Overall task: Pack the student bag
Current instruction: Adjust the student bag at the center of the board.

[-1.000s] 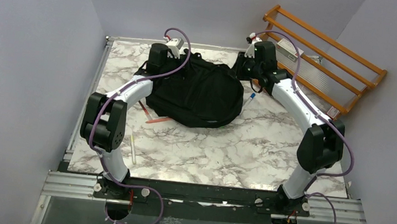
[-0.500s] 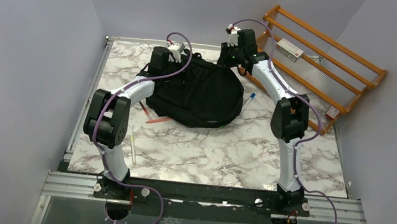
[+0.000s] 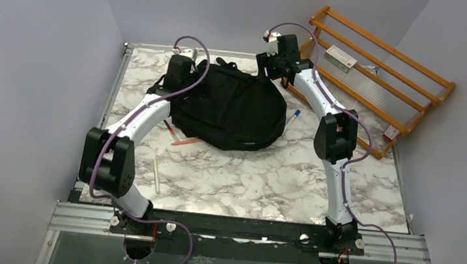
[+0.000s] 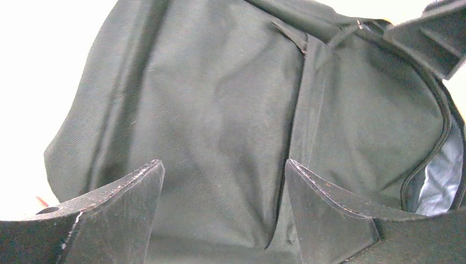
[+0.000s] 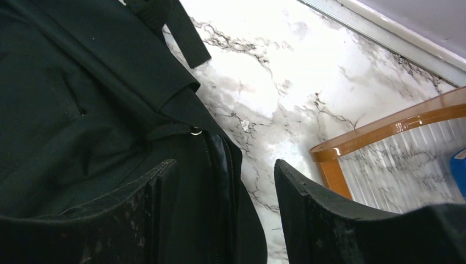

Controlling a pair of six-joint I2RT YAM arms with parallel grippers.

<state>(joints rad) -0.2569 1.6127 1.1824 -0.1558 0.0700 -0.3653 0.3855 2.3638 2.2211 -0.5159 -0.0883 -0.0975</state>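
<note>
Both hold nothing, spread wide: left gripper over the black bag, right gripper over its edge and the marble table, wooden rack beside.

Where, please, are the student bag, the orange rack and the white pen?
student bag (image 3: 233, 109): top view, centre of its fabric.
orange rack (image 3: 390, 47): top view, upper rail.
white pen (image 3: 156, 177): top view, mid-barrel.
</note>
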